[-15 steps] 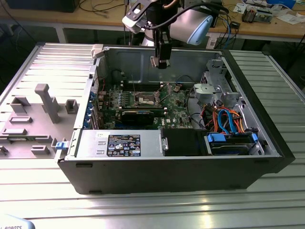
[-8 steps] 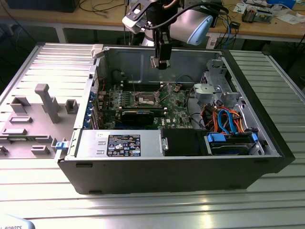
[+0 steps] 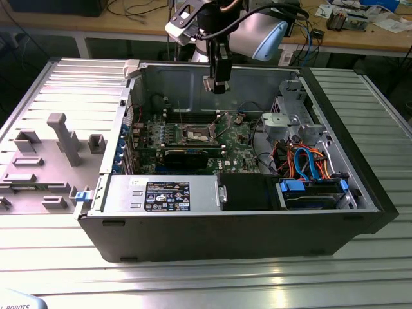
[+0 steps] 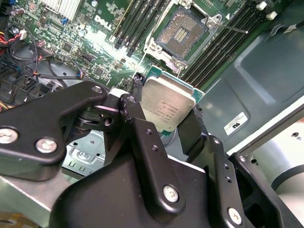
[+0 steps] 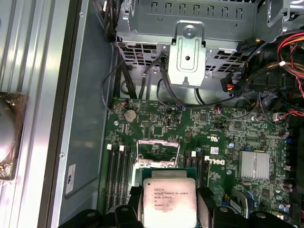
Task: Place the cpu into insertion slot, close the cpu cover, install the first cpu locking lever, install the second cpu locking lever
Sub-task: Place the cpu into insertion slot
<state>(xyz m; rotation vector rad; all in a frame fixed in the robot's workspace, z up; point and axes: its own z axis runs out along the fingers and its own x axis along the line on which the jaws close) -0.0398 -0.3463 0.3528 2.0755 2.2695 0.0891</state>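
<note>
The hand (image 4: pixel 167 114) is clamped on the chip (image 5: pixel 169 202) by two opposite edges, metal top facing the wrist cameras. The open socket (image 3: pixel 196 134) on the green board (image 3: pixel 241 138) lies well below (chip and socket apart). The arm (image 3: pixel 257 32) points straight down over the open case (image 3: pixel 225 225).

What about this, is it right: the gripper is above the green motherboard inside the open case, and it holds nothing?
One part is wrong. The gripper is above the green motherboard inside the open case, but it holds the cpu, as both wrist views show; the insertion slot has no chip in it.
</note>
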